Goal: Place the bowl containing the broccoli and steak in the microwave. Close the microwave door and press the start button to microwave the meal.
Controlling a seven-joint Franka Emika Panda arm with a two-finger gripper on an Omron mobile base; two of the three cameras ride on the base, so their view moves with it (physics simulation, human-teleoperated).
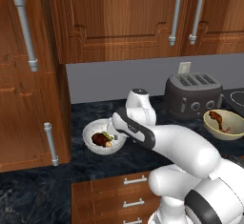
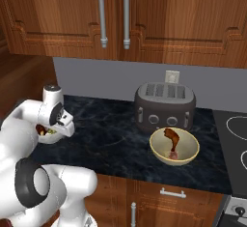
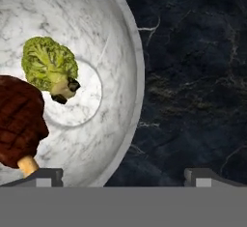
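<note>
Bowl with steak, broccoli on surface: our hand spread wide, straddling rim to grip it

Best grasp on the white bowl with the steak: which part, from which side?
Pinch the rim, coming down from above. The white bowl sits upright and open on the dark counter, too wide to span. In the hand view the gripper already straddles the rim, one fingertip over the inside, the other over the counter. That stretch is free: the steak and broccoli lie further in.
</note>
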